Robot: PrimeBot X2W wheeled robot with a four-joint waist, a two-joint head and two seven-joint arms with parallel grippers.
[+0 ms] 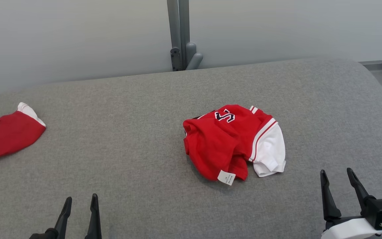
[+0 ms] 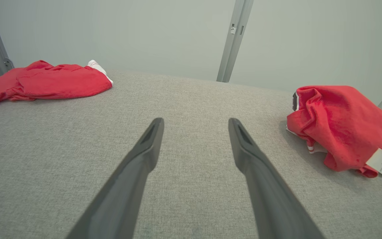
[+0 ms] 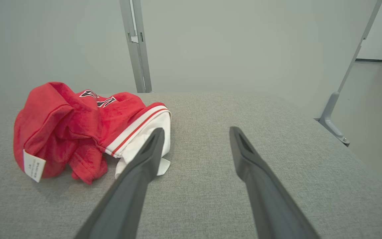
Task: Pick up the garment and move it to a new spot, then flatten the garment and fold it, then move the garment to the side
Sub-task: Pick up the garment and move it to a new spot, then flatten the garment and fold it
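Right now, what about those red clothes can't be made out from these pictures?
Care tag on the crumpled garment: print too small to read, all views.
Lettering: partly folded into the cloth, head view.
Second red garment: cut off by the left edge, head view.

garment: red top, one white sleeve, dark lettering, white tag
state: crumpled heap
place: grey bench, right of centre

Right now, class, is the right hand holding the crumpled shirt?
No, the right hand stands open, apart from the shirt lying on the grey surface.
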